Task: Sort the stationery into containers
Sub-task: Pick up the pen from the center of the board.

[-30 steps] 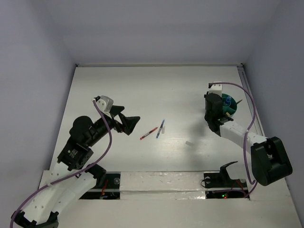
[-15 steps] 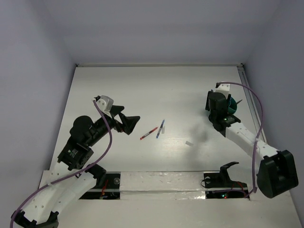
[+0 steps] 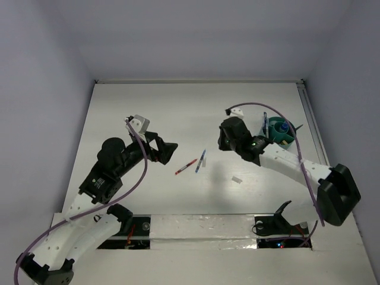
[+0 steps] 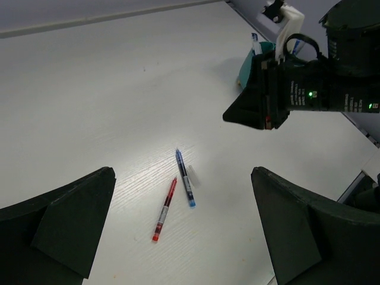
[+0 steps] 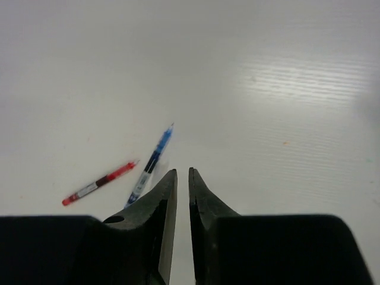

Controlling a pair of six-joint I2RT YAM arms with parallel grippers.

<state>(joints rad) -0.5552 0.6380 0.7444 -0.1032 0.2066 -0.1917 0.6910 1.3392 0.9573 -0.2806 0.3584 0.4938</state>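
Observation:
A red pen (image 3: 186, 166) and a blue pen (image 3: 200, 161) lie side by side mid-table, with a small clear cap beside the blue one. A small white eraser block (image 3: 237, 179) lies to their right. The round teal tub (image 3: 279, 129) stands at the right with a blue pen upright in it. My left gripper (image 3: 168, 153) is wide open and empty, left of the pens; in its wrist view the red pen (image 4: 165, 209) and blue pen (image 4: 184, 185) lie between its fingers. My right gripper (image 3: 221, 142) is shut and empty, hovering right of the pens (image 5: 151, 163).
The tub (image 4: 252, 59) shows behind the right arm in the left wrist view. A rail runs along the table's right edge (image 3: 309, 107). White walls close off the back and sides.
My right gripper has left the tub and swung left toward the pens. My left arm has shifted slightly forward and right. The pens and eraser have not moved.

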